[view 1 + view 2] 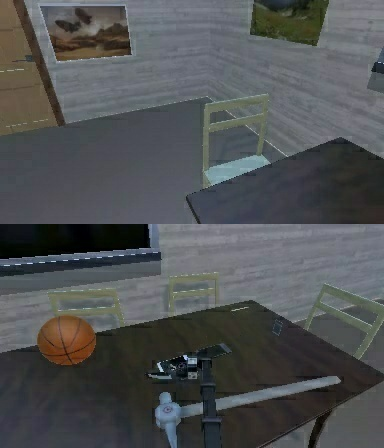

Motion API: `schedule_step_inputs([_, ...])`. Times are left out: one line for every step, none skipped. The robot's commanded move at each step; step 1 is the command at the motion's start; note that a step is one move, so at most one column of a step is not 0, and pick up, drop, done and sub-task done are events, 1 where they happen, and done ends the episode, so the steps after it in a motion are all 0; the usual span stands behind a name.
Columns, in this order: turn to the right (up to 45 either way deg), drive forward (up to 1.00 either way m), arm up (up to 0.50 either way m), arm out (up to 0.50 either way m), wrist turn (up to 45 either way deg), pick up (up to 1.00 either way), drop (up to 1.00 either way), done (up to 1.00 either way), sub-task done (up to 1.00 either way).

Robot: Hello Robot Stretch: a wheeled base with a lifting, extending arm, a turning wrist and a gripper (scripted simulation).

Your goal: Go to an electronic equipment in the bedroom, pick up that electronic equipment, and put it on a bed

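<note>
In the arm side view a flat dark slab, perhaps a phone (216, 351), lies near the middle of a dark wooden table (100, 394). The arm's dark bar rises from the bottom edge to the gripper (168, 370), which sits just left of that slab, low above the tabletop. With the slab and the tabletop right behind its far end, I cannot tell whether the gripper holds anything.
An orange basketball (66, 340) rests on the table's left. A pale bat (275, 393) lies across its near right, and a small clear object (277, 328) stands farther back. Pale chairs (193, 291) line the far side. Ahead a chair (236, 140) stands by the table corner (300, 190), with open grey floor beyond.
</note>
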Motion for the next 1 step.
schedule_step_inputs([0.0,0.00,0.10,0.00,0.0,0.00,0.00,0.00,0.00])
